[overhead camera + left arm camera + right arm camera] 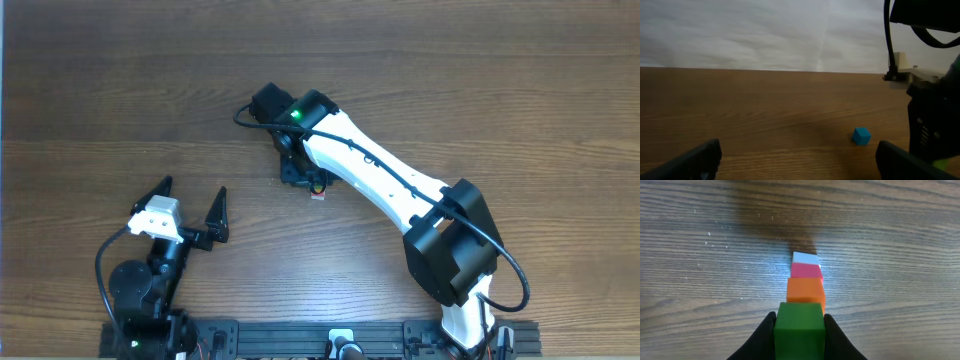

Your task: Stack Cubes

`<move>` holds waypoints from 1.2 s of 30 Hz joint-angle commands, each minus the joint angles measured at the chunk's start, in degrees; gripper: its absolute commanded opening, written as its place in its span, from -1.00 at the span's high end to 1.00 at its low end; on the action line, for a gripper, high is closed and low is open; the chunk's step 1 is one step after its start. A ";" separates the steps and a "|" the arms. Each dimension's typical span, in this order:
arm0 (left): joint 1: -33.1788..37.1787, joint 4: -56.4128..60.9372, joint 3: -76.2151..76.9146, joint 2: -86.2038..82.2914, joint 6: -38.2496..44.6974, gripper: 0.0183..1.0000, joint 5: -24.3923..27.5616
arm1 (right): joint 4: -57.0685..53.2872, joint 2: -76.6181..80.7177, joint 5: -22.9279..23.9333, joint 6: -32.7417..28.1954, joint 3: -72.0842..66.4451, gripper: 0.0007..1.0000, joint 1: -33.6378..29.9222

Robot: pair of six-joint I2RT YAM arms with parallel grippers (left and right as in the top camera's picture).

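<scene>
Wooden table [100,80]; right gripper [800,321] clamped on green cube [800,335], seemingly resting atop orange cube [806,290]; left gripper [193,188] spread wide, well apart from orange cube.

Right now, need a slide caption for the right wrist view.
Right jaws hold a green cube over a stacked orange cube, pink cube and pale cube on a wooden table.

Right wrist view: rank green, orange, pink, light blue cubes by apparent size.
1. green cube
2. orange cube
3. pink cube
4. light blue cube
This order follows nearness: green is closest to the camera, so true sizes may well match.
</scene>
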 commanded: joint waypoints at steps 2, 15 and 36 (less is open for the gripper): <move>-0.28 0.20 -0.50 -0.39 0.85 -1.00 0.52 | 0.52 -1.18 0.09 -1.38 -0.22 0.97 -0.44; -0.28 0.20 -0.50 -0.39 0.85 -1.00 0.52 | 2.99 -6.73 2.19 -1.99 -4.11 0.98 -0.52; -0.28 0.20 -0.50 -0.39 0.85 -1.00 0.52 | 9.57 -9.40 1.70 -0.90 -10.82 0.99 -0.52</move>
